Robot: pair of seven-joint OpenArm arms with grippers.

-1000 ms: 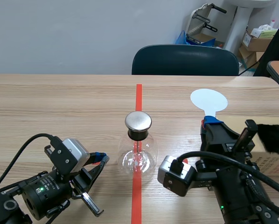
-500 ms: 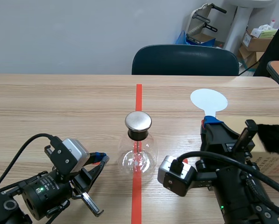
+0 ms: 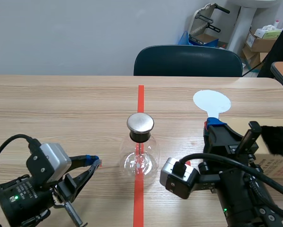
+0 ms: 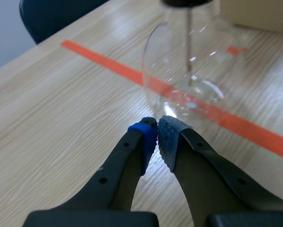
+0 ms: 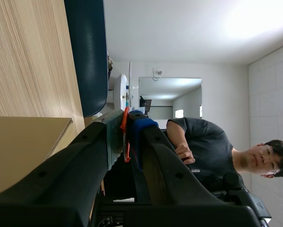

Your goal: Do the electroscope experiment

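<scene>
Cardboard box (image 3: pixel 278 165) beside right claw's (image 3: pixel 212 124) white paddle (image 3: pixel 211 101)

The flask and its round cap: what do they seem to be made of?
The flask looks like clear glass: the red tape shows through it, with bright glints. The cap looks like brushed metal, silver-grey with a dull sheen.
</scene>
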